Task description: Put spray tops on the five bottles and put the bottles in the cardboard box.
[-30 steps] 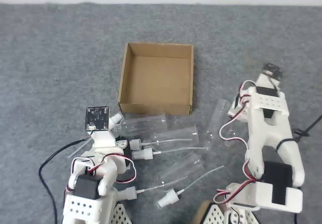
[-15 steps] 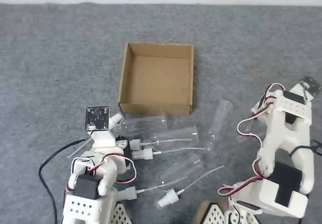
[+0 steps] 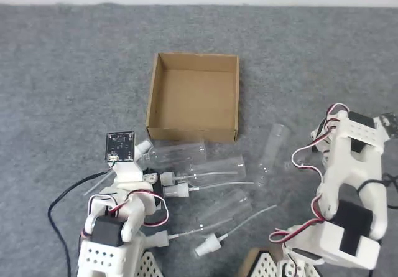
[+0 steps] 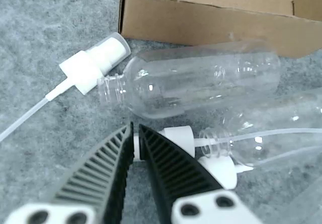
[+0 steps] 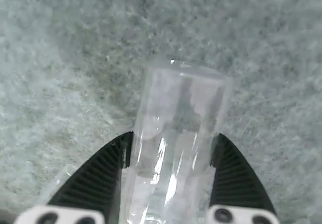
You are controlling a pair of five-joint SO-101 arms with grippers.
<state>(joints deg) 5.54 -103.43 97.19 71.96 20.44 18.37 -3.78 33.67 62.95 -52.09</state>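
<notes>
Progress: carried a clear plastic bottle, clenched in right pincer, farther from brown cardboard box; capping likely next. Kept left pincer closed beside white spray top.

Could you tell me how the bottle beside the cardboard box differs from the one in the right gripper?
The free bottle lies on the carpet by the box; the gripped bottle sits in the right gripper. The free bottle shows a bare threaded neck near a loose spray top; the gripped bottle's neck is hidden. Both are clear.
</notes>
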